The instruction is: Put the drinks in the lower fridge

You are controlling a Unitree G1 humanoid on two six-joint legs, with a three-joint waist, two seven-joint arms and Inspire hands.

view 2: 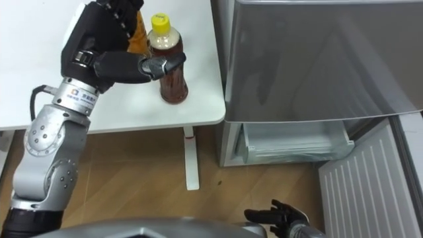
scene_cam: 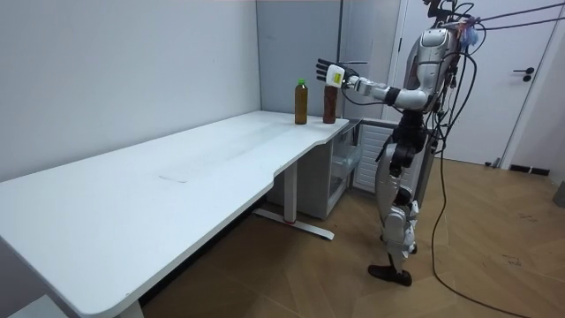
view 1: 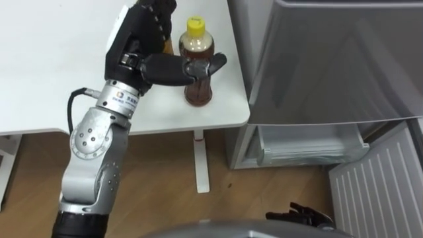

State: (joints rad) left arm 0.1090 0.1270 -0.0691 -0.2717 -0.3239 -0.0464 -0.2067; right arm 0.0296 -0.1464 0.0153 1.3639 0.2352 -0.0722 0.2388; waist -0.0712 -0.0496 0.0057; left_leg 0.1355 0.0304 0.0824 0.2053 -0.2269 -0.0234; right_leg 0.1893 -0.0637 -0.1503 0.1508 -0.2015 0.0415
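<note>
Left hand (view 1: 142, 46): thumb held straight across the front of yellow-capped bottle (view 1: 198, 76), fingers open to the left of it, bottle upright on white table (view 1: 53, 66) | right hand (view 2: 281, 215): low, relaxed, empty | green-capped bottle (scene_cam: 301, 102): on table, just beside | lower fridge compartment (view 1: 310, 142): open, no drinks visible | progress: none stored, both remaining.

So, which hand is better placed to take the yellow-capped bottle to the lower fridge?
Left. The left hand has its thumb held out straight in front of the yellow-capped bottle at the table corner; the right hand hangs low by the open lower fridge, away from the table, holding nothing.
</note>
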